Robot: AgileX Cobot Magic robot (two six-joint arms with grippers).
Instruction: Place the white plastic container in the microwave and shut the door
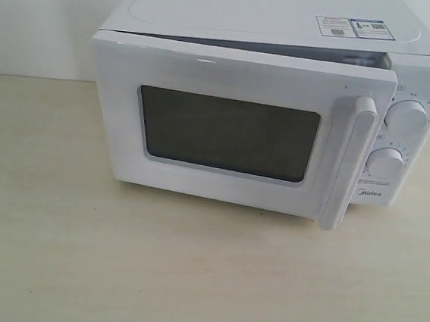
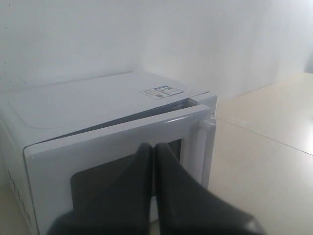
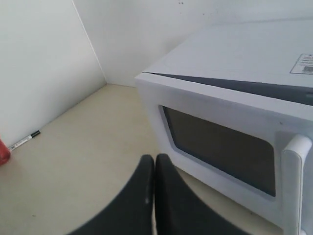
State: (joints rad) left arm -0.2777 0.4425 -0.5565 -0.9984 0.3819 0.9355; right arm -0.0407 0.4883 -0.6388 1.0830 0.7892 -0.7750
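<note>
The white microwave [image 1: 274, 18] stands at the back of the table. Its door [image 1: 225, 135], with a dark window and a vertical bar handle [image 1: 350, 162], hangs slightly ajar, a gap showing along its top edge. The white plastic container is out of view. My left gripper [image 2: 153, 147] is shut and empty, held in front of the door [image 2: 112, 152]. My right gripper [image 3: 155, 159] is shut and empty, high above the table in front of the door [image 3: 220, 142]. Neither gripper shows in the exterior view.
Two round knobs [image 1: 407, 117] sit on the microwave's right panel. A black marker [image 3: 23, 140] and a red object [image 3: 3, 152] lie on the table near the wall in the right wrist view. The beige table [image 1: 113, 265] extends in front of the microwave.
</note>
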